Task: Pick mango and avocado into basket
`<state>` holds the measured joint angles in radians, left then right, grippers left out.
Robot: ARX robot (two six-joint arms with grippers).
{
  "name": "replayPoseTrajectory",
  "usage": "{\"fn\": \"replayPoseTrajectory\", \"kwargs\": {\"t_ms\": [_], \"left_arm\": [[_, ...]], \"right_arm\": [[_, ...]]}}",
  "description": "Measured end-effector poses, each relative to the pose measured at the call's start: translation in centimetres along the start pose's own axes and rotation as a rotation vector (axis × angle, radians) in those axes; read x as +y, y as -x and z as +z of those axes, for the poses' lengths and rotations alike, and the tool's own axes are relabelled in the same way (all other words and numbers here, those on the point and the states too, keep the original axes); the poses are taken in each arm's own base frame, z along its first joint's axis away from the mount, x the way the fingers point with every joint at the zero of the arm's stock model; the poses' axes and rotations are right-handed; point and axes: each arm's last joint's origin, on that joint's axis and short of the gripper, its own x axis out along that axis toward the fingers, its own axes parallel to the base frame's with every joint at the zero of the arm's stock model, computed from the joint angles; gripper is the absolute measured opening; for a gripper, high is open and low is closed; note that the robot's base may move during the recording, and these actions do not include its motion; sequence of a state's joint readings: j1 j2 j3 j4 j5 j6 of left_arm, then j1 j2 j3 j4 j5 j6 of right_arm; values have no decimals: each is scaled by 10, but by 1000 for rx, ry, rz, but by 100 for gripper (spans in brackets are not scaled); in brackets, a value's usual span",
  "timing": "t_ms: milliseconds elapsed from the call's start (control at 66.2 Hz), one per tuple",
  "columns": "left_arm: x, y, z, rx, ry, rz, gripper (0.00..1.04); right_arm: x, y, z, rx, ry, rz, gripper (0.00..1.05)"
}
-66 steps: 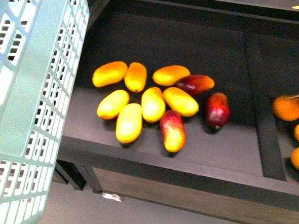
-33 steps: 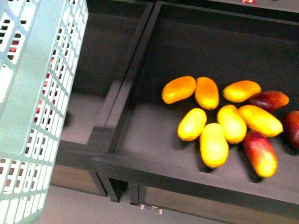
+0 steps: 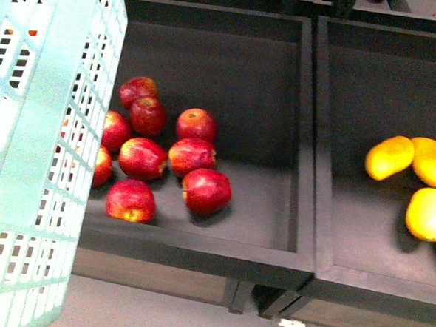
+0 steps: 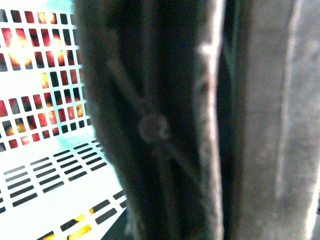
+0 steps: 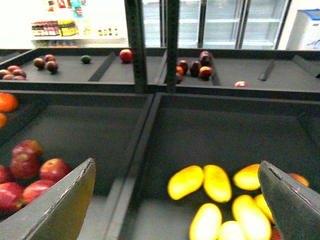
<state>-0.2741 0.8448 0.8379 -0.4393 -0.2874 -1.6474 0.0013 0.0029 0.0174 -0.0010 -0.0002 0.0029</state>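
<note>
The view has swung left: the mango [image 3: 428,213] now lies in the bin at far right, red apples [image 3: 192,156] at centre, the basket [image 3: 43,123] left. The right gripper [image 5: 176,164], jaws wide and empty, is nearer, with the mango just ahead and below. The left gripper's jaws cannot be told.

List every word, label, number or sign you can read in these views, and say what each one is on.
No text here can be read.
White tag below the dark bin, front view: too small and blurred to read.
Labels on the bottles far behind the bins, right wrist view: too small to read.
Left wrist view: no writing shows.
</note>
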Motion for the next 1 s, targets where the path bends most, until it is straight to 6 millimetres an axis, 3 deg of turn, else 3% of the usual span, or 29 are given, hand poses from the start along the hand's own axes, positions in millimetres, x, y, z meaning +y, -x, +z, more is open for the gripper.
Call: {"fn": "replayPoseTrajectory", "kwargs": {"t_ms": [498,619,680,785,861,997], "left_arm": [[0,1,3,-38,-9,-6,14],[0,0,1,4,-4,0,14],[-1,0,-1,69,-97,70,14],[-9,-13,-17,200,-426,100,14],[-15,-35,-40,278,-628,87,14],[-30,-74,-81,368,-748,81,14]], "right_arm": [[0,0,0,1,0,4,96],[0,0,0,1,0,3,96],[0,0,0,1,0,3,96],[0,0,0,1,0,0,96],[0,0,0,1,0,0,96],[0,0,0,1,0,0,96]]}}
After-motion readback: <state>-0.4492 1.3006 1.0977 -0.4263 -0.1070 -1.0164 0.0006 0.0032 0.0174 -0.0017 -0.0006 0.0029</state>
